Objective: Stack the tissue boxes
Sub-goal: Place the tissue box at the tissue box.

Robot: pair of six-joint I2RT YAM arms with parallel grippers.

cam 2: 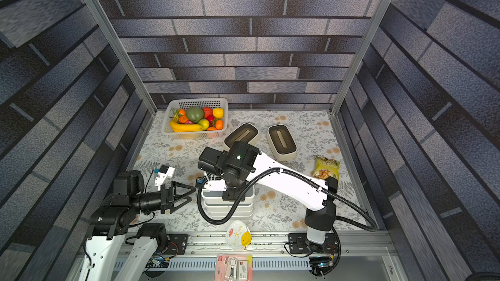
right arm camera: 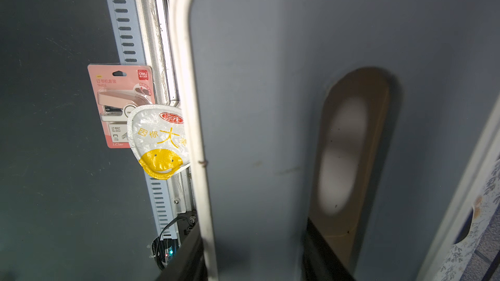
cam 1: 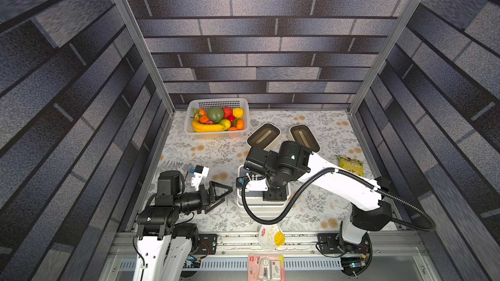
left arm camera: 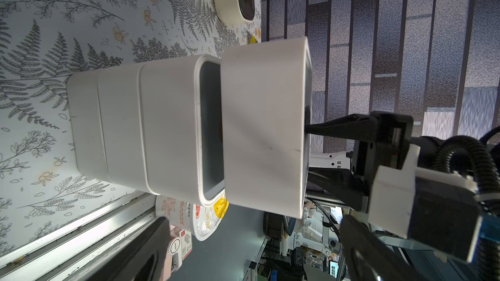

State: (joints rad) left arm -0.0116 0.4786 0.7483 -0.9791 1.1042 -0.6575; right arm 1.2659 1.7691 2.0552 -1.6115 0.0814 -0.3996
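Note:
My right gripper (right arm camera: 257,244) is shut on a white tissue box with a grey lid (left arm camera: 265,131). One finger is inside the lid's slot (right arm camera: 343,152) and the other is outside the box wall. The box hangs right at the top of a stack of white tissue boxes (cam 1: 261,208) (cam 2: 228,208) (left arm camera: 167,128), slightly offset from it; whether they touch I cannot tell. Three tiers of the stack show. My left gripper (cam 1: 219,198) (left arm camera: 251,250) stands open and empty just left of the stack. Two cream tissue boxes with dark-brown lids (cam 1: 263,136) (cam 1: 304,137) lie farther back.
A white perforated basket (cam 1: 216,101) of fruit stands at the back left. A yellow-green snack bag (cam 1: 350,164) lies at the right edge. A white and yellow sealed cup (cam 1: 271,237) and a pink stapler pack (cam 1: 266,267) lie at the front rail, right below the stack.

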